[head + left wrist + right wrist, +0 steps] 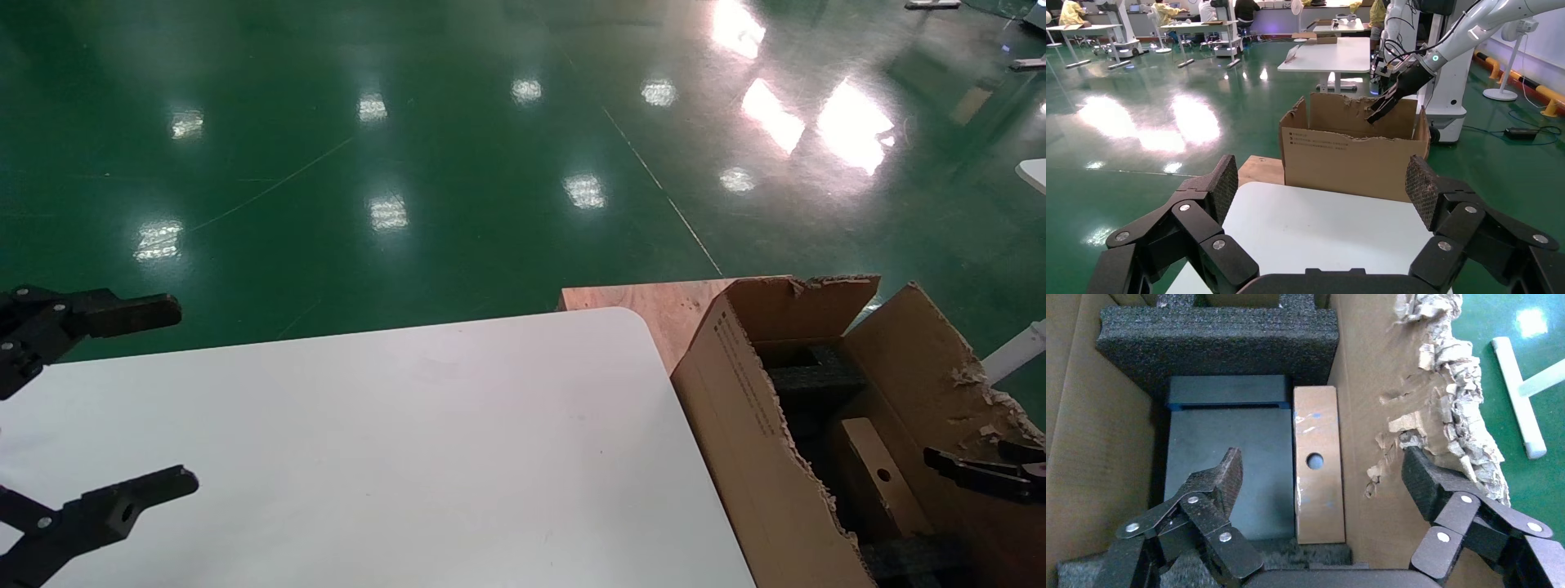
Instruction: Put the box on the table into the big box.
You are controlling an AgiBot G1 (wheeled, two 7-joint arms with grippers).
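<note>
The small brown box, with a round hole in its broad face, lies inside the big box, against the carton's right wall. In the right wrist view the small box sits between a dark grey block and the torn cardboard wall. My right gripper hovers open above it and holds nothing; it also shows in the head view. My left gripper is open and empty over the left of the white table.
Black foam fills the carton's far end. A flat plywood board lies behind the table's rounded corner. The carton's ragged right flap stands beside my right gripper. Green floor surrounds the table.
</note>
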